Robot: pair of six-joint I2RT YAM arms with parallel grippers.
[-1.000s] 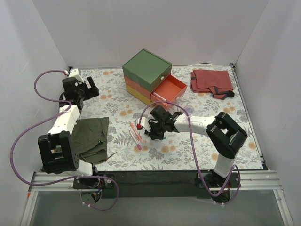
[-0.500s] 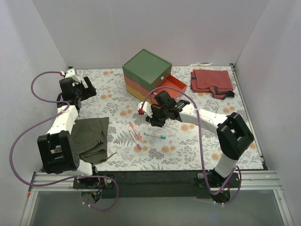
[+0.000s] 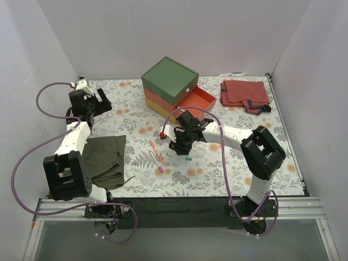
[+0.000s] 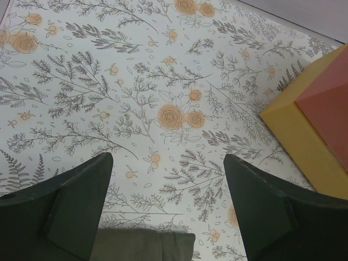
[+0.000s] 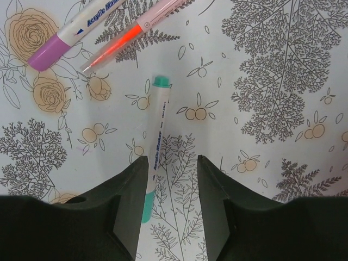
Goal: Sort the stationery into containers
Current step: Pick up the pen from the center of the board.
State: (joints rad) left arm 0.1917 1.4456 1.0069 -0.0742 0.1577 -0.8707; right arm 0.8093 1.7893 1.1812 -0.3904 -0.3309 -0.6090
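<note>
The containers are a stacked box with a green top [image 3: 169, 80], an open red drawer [image 3: 199, 101] and a yellow drawer [image 3: 159, 110] at the bottom. My right gripper [image 3: 178, 147] is open and low over a white pen with green caps [image 3: 185, 157]. In the right wrist view the gripper [image 5: 172, 179] straddles that pen [image 5: 157, 130], whose near end lies against the left finger [image 5: 128, 201]. A pink pen with a purple cap [image 5: 81, 30] and a red-pink pen [image 5: 130, 35] lie just beyond; from above they [image 3: 156, 153] lie side by side. My left gripper [image 3: 91, 100] is open and empty at the far left.
An olive cloth [image 3: 106, 155] lies by the left arm and shows under the left gripper [image 4: 136, 247]. A red cloth [image 3: 244, 93] lies at the back right. The yellow drawer's corner [image 4: 296, 136] is to the right in the left wrist view. Purple cables loop around both arms.
My right gripper rose toward the red drawer, uncovering the white pen, then came back down and left over it. The left arm shifted slightly at first.
</note>
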